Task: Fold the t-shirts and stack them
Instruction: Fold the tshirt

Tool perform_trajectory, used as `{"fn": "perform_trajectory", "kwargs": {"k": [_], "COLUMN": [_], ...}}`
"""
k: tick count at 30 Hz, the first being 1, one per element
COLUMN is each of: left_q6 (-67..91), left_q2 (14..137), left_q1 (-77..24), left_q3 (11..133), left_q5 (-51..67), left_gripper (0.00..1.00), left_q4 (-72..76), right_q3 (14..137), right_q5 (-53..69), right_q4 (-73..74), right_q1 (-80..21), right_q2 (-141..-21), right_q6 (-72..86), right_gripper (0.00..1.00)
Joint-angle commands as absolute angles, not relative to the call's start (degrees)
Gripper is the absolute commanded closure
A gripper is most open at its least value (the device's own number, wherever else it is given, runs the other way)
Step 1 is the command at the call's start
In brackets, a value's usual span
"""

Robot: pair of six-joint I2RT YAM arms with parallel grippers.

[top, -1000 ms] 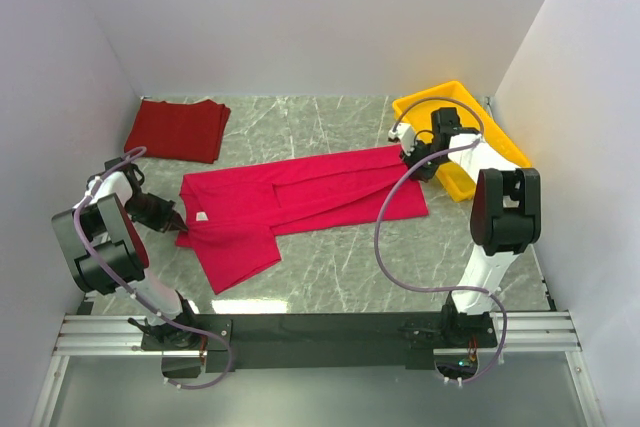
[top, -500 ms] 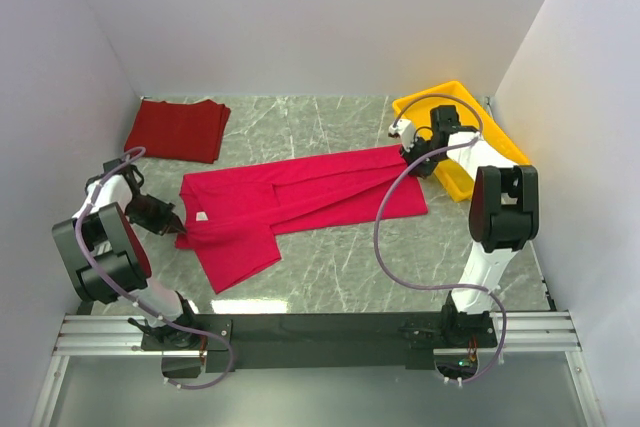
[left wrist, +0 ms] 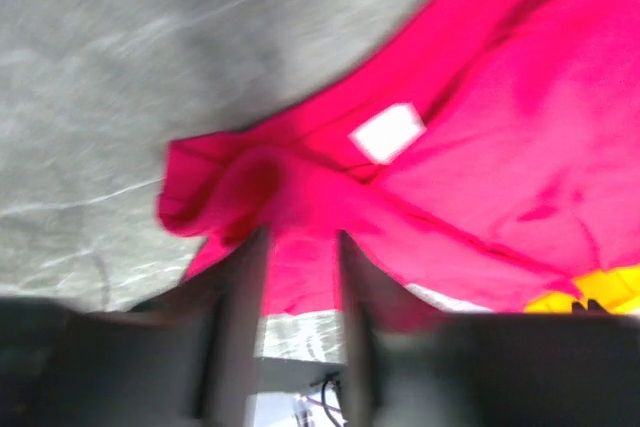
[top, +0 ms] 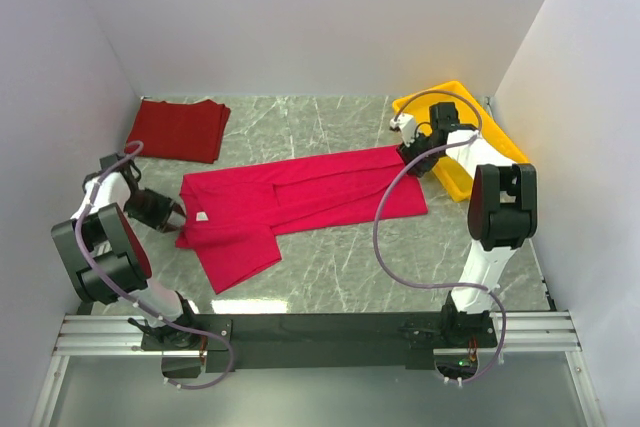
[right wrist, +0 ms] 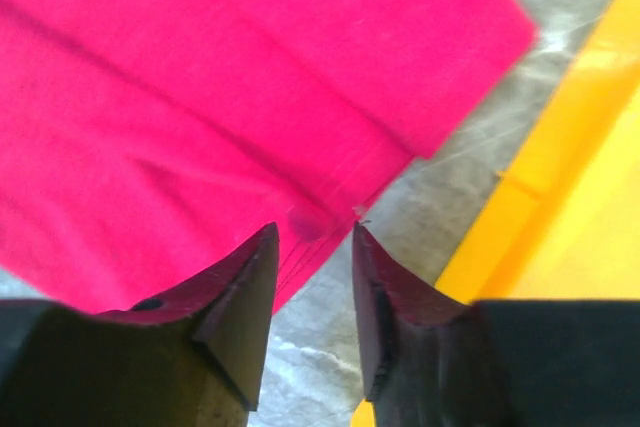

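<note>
Right wrist: crimson t-shirt (right wrist: pixel 200 97) hem at tips of right end effector (right wrist: pixel 313 237)

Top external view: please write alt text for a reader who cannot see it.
A crimson t-shirt lies partly folded across the grey table, the left hand at its collar end and the right hand at its far hem corner. A folded maroon t-shirt lies far left; a yellow tray stands far right.

Bright crimson t-shirt (top: pixel 300 197) with white tag (top: pixel 201 216), maroon t-shirt (top: pixel 178 129), yellow tray (top: pixel 503 139), grey veined table (top: pixel 340 257)
</note>
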State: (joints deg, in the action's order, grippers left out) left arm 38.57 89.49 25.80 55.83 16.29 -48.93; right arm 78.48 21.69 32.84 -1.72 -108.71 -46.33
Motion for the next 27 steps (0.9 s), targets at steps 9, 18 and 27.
{"fn": "perform_trajectory", "kwargs": {"k": [9, 18, 27], "left_q6": [34.12, 35.14, 43.59], "left_q2": [82.55, 69.19, 63.46], "left_q1": [26.28, 24.88, 17.58], "left_q3": [67.5, 50.11, 41.49], "left_q5": [21.62, 22.15, 12.67], "left_gripper": [0.42, 0.29, 0.39], "left_q4": [-47.02, -49.12, -59.06], "right_q3": [83.4, 76.23, 65.57], "right_q5": [18.54, 46.31, 48.6], "right_q4": [26.98, 48.42, 43.78], "right_q1": [-2.9, -4.57, -9.58], "right_q2": [-106.0, -96.16, -89.56], "right_q6": [-30.32, -52.72, -50.2], "right_gripper": [0.6, 0.56, 0.55]}}
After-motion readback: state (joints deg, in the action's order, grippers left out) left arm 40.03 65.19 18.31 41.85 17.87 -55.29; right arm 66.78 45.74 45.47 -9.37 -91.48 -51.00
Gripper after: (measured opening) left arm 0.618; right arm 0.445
